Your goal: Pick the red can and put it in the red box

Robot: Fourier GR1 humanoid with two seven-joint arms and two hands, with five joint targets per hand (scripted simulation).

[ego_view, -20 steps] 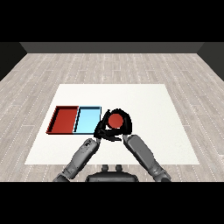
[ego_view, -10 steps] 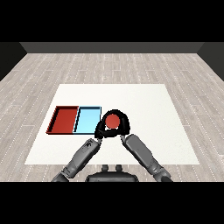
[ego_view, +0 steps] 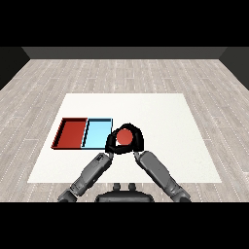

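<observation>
The red can (ego_view: pixel 124 136) is held in my right hand (ego_view: pixel 138 141), whose black fingers curl round it, just right of the light blue tray (ego_view: pixel 96 132). Only the can's red top shows; its body is hidden by the hand. The red tray (ego_view: pixel 72 132) lies further left, side by side with the blue one, and has nothing in it. My left hand (ego_view: pixel 110 144) is at the blue tray's near right corner, closed round the can's left side and holding it too.
The white table (ego_view: pixel 160 116) stretches wide to the right of and behind the hands. Its left edge runs a short way beyond the red tray. Grey plank floor (ego_view: pixel 126 73) surrounds the table.
My right hand has carried the red can slightly left and nearer, toward the light blue tray. The left hand has stayed about where it was.
</observation>
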